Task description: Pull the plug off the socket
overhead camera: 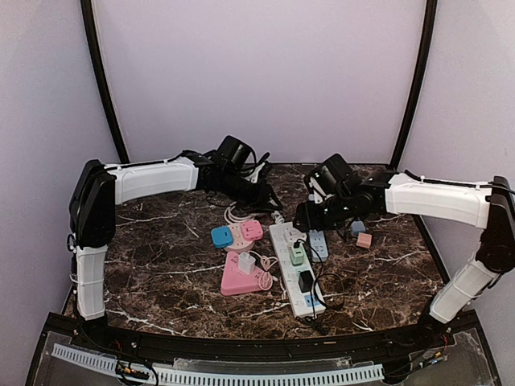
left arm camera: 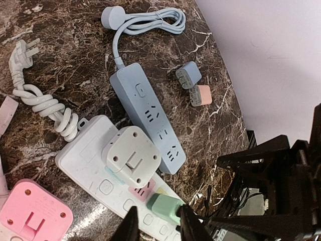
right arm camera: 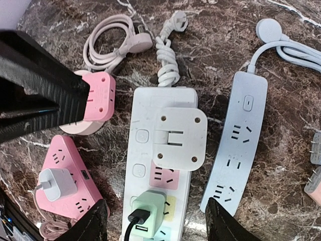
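Green and blocky, the plug [left arm camera: 166, 207] sits pushed into the white strip [right arm camera: 143, 108], about midway along it. A black lead [right arm camera: 131, 223] leaves its near face. The strip lies near the middle of the dark marble surface [overhead camera: 161, 249], between a pink socket [right arm camera: 60, 160] and a blue strip [right arm camera: 241, 140]. A white adapter [right arm camera: 179, 138] lies on the white strip's far end with its prongs folded and facing up. One pink-faced outlet separates it from the plug.

The left claw [left arm camera: 158, 210] is well above the plug, its fingers narrowly spread. Neither finger [left arm camera: 190, 226] touches the plug. A sliver of strip shows at one finger, so the pinch is not closed. The right claw [right arm camera: 155, 203] hangs above the same strip, spread wide with the strip's full width between its fingers, holding nothing.

A white charger [right arm camera: 56, 182] is plugged into the pink socket. A blue cube [left arm camera: 188, 75] and a pink cube [left arm camera: 202, 94] rest just beside each other, on the blue strip's side away from the white one.
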{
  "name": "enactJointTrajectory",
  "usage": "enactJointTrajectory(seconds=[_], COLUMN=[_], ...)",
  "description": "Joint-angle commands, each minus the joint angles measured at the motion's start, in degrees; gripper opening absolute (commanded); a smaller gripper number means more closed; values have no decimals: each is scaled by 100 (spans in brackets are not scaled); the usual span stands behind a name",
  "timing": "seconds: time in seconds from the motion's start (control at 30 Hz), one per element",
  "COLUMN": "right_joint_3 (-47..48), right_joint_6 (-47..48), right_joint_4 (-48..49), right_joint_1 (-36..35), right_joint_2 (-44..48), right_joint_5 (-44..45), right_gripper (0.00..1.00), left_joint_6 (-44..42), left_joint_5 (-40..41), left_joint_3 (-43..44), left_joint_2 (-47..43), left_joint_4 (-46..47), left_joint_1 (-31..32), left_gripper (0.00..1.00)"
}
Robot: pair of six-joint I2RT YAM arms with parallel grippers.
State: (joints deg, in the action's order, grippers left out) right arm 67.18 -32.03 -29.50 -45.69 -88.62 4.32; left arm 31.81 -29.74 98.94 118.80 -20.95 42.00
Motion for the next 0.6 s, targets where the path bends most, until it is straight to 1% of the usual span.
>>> enactJointTrajectory(seconds=[0.0,0.1,0.23,0.37,0.57], right_joint_3=[270,304,321,363,417], right_joint_6=[-91,-170,-264,-309,-306], right_joint_4=[-335,-342,-334,-341,-383], right_joint_1=[-350,-589,-768,-866,-923], right_joint_2=[-361,-549,-755,-934,-1147], right_joint_5=[488,513,591,738,892], right_gripper=[63,64,63,61,53], left_joint_6=[159,276,373,435,479], left_joint_5=[-264,-397,-486,-599,-705], left_joint_3=[110,254,390,543,623], left_joint_2=[113,361,613,897,1213], left_joint_4=[386,520,700,815,882], left_joint_1=[-25,-25,4,63,187], left_gripper=[23,17,12,10,7])
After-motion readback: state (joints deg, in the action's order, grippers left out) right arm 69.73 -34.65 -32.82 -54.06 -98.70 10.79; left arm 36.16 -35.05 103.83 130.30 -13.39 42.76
